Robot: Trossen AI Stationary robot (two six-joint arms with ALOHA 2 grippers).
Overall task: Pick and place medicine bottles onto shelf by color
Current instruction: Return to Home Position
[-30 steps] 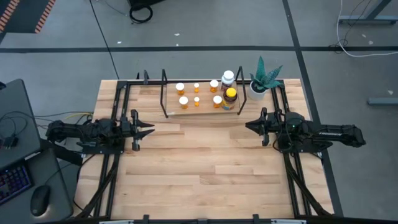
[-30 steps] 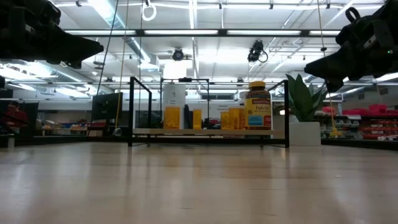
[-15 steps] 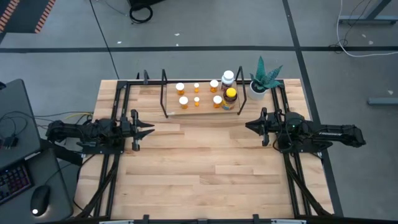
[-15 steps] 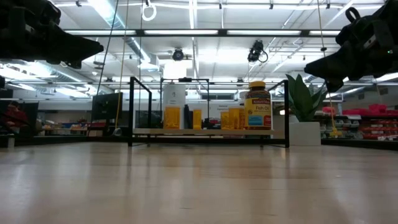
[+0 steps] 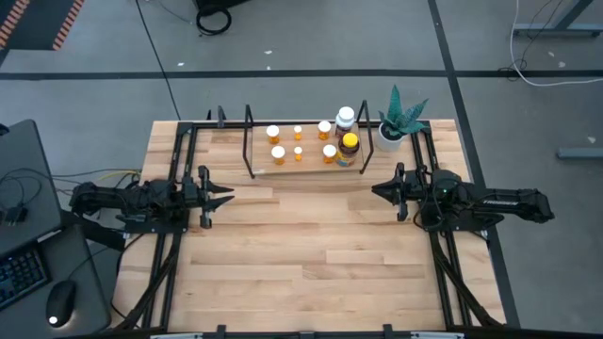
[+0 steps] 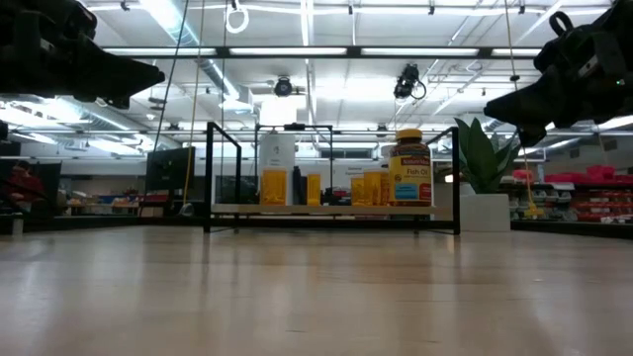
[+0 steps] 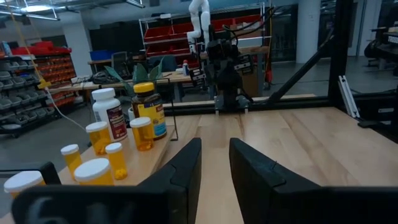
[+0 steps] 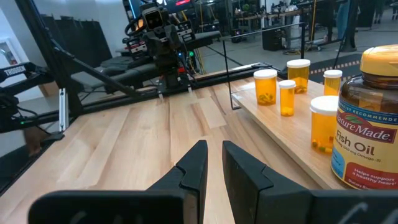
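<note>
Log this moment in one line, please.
bottles on shelf | left gripper empty | right gripper empty | both clear of shelf

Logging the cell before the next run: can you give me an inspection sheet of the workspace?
Surface: wooden table, with the shelf at its far edge.
Job's things: six orange bottles, a white bottle and a fish oil bottle, all upright on the shelf.
Clutter: potted plant beside the shelf's right end.
Grippers: left pincer and right pincer face each other above the table, slightly open, empty.
Cables: yellow cable by the left arm; black cable on the floor.
Surroundings: keyboard and mouse on a side desk.
</note>
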